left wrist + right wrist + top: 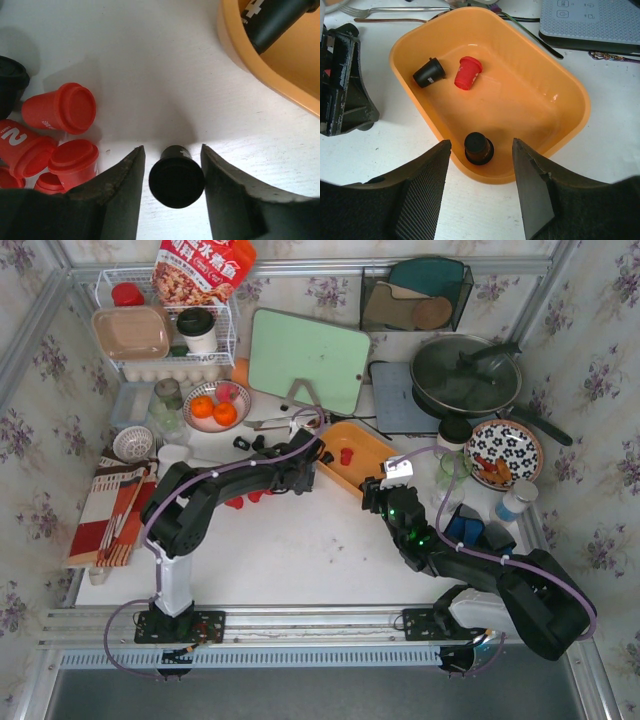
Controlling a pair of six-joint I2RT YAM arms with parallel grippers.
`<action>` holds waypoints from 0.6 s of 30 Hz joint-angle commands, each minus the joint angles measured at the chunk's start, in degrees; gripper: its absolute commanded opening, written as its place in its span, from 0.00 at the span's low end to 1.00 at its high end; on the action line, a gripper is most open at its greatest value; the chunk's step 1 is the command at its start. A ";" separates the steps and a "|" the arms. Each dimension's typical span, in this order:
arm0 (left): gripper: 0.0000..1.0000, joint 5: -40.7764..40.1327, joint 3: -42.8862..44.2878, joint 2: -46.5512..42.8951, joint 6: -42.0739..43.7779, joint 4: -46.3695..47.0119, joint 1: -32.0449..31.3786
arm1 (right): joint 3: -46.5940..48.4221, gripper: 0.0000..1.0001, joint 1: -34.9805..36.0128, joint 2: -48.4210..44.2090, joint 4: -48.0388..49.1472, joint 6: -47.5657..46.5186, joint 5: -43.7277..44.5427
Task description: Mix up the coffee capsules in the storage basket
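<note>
The orange storage basket (368, 443) sits mid-table. In the right wrist view the basket (535, 100) holds a red coffee capsule (468, 73) and two black ones: one lying (429, 73), one standing upside down (479, 148). My right gripper (481, 141) hangs open above the basket's near corner, holding nothing. My left gripper (172, 147) is over the table left of the basket (260, 65), closing on a black capsule (176, 180) whose rim fills the gap between the fingers. A pile of red capsules (65, 107) lies to its left, beside a black one (10, 80).
A green cutting board (308, 360) leans behind the basket. A grey hob (405, 405) and a lidded pan (465, 375) stand at the back right. A patterned plate (503, 452) is right of the basket, a bowl of oranges (215, 408) back left, a striped cloth (110, 515) far left.
</note>
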 commanded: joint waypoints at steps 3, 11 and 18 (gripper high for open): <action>0.38 -1.70 0.57 0.30 -1.52 -1.34 -0.18 | 0.32 0.60 -0.01 -0.29 1.44 0.18 0.03; 0.26 -2.44 1.52 -6.30 -0.73 0.09 -0.68 | 0.32 0.60 -0.04 -0.38 1.35 0.27 0.07; 0.28 2.33 6.45 -7.39 2.57 4.31 -1.00 | 0.33 0.60 -0.02 -0.37 1.40 0.36 -0.02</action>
